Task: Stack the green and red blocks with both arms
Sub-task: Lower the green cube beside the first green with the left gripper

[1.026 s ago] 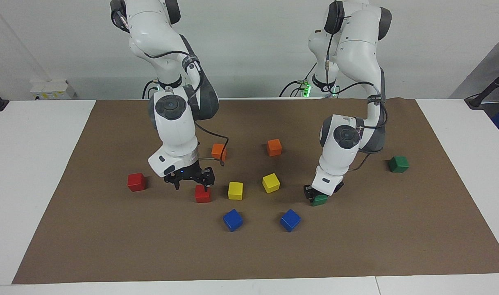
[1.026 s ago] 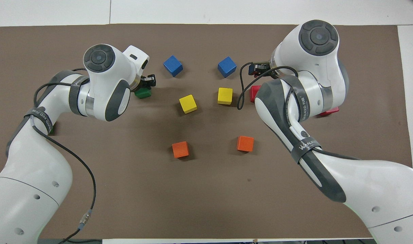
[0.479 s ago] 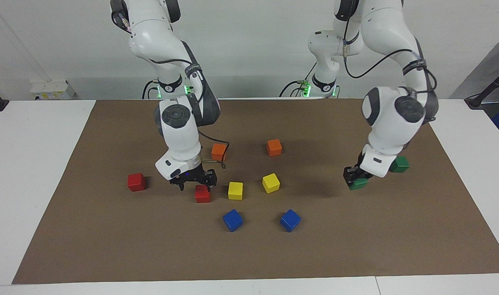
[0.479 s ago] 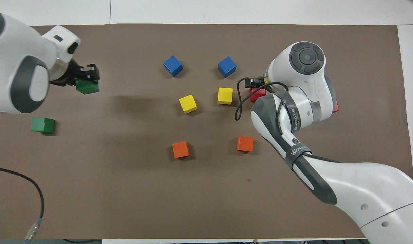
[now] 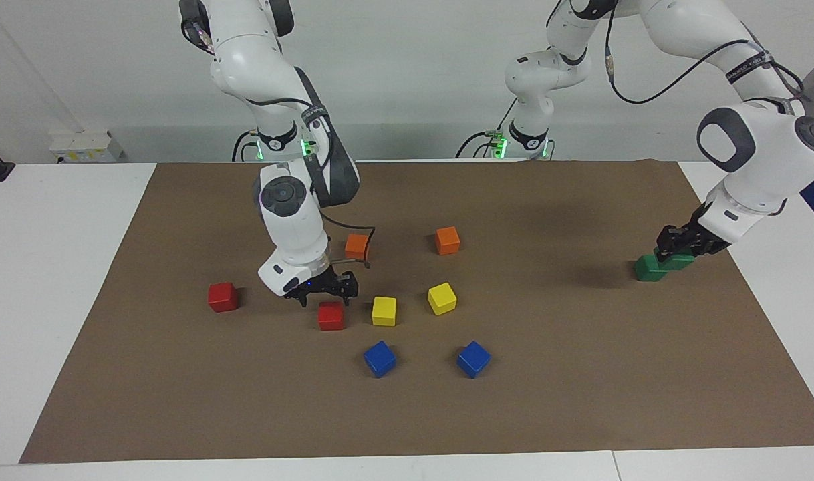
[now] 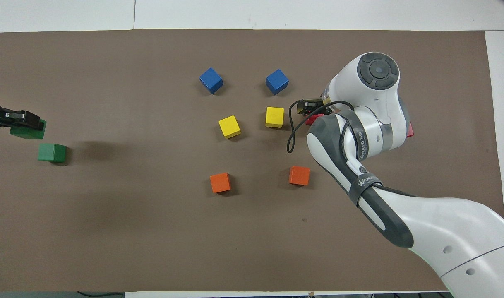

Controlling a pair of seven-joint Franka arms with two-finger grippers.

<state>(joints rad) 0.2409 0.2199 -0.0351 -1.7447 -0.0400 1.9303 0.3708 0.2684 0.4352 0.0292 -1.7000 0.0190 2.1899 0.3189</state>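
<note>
while the left gripper (image 5: 677,244), at the frame's right edge, pinches a green block (image 5: 678,260) off-centre over the other green block (image 5: 647,268), it could topple; the right gripper (image 5: 323,288) hovers spread above a red block (image 5: 331,316) at centre left.

Two each: green cubes (image 5: 649,268), red cubes (image 5: 222,296), yellow cubes (image 5: 383,310), blue cubes (image 5: 379,359), orange cubes (image 5: 447,240) (ten total).

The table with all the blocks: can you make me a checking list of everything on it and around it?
Surface: brown mat on a white table.
Job's things: held green block over resting green block; two red blocks apart on the mat.
Clutter: two orange blocks, two yellow blocks, two blue blocks.
Grippers: left gripper shut on the held green block; right gripper open, just above a red block.
Cables: black cables on both arms.
Surroundings: white wall.
</note>
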